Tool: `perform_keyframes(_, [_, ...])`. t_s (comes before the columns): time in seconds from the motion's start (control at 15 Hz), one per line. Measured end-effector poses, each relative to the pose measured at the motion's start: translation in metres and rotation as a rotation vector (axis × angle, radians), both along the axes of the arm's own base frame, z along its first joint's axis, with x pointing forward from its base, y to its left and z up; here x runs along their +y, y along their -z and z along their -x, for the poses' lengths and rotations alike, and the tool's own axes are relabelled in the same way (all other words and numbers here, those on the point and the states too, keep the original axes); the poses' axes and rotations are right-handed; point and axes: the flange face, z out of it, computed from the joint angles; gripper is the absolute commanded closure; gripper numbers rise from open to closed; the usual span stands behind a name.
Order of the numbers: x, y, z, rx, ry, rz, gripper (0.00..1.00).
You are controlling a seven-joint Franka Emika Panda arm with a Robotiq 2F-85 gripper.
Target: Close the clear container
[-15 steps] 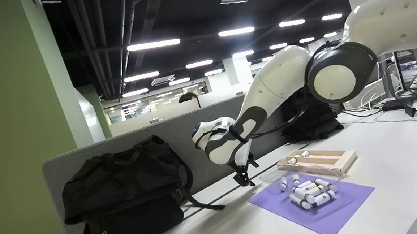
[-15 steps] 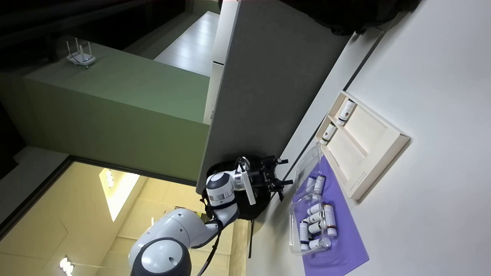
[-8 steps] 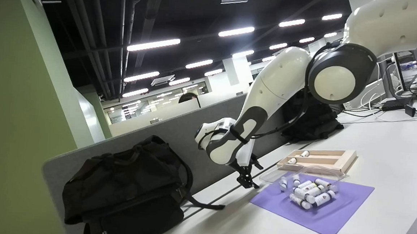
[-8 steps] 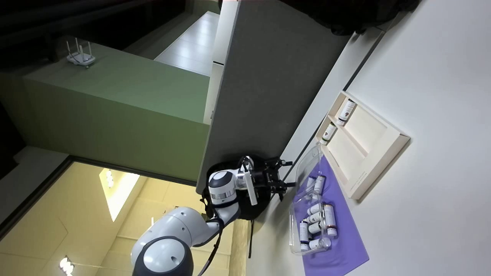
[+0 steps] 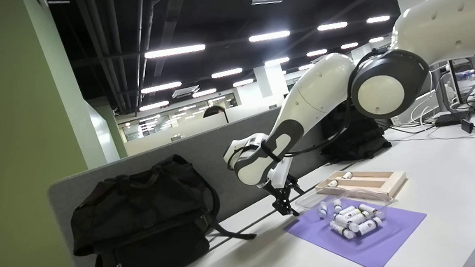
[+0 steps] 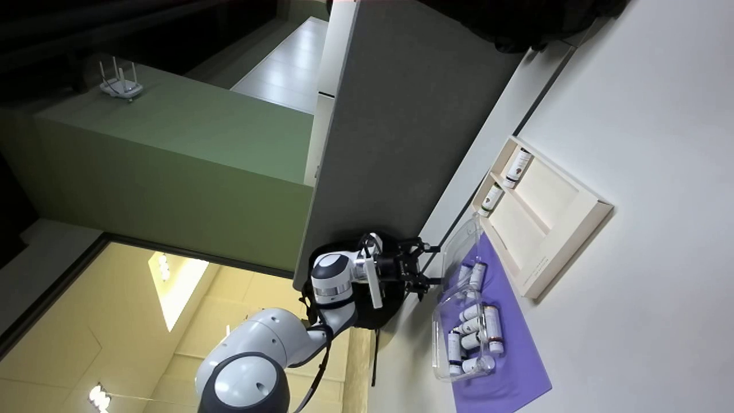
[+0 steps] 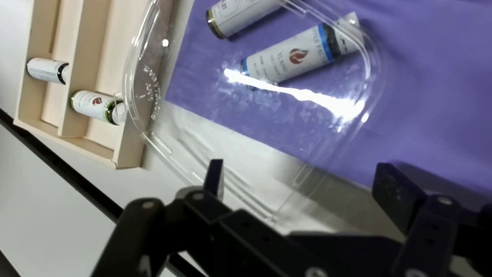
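Note:
The clear container [image 6: 439,351] is a low see-through plastic box on a purple mat, with several white-labelled bottles in it. Its clear lid [image 5: 312,201] is folded open toward the gripper side and also shows in the wrist view [image 7: 303,94], with a bright glare on it. Two bottles [image 7: 288,57] show through the lid. My gripper [image 5: 299,202] is open and empty beside the lid's outer edge. In the wrist view the lid's near corner lies between the spread fingertips [image 7: 300,169]. I cannot tell whether a finger touches the lid.
A beige wooden tray [image 6: 559,183] with two bottles stands beside the lid. The purple mat [image 5: 383,252] lies under the container. A grey partition [image 6: 401,143] runs along the table's edge. A black backpack [image 5: 146,210] stands near the arm, another black bag [image 5: 361,137] farther off.
My gripper has moved a little to the right in both exterior views, closer to the open lid. It stays open. The container, lid and bottles have not moved.

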Motion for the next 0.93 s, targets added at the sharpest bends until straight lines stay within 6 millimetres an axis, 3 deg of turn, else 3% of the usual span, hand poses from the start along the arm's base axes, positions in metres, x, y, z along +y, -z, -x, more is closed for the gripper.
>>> perform_keyframes(0.93, [-0.014, -0.009, 0.007, 0.082, 0.057, 0.041, 0.00])
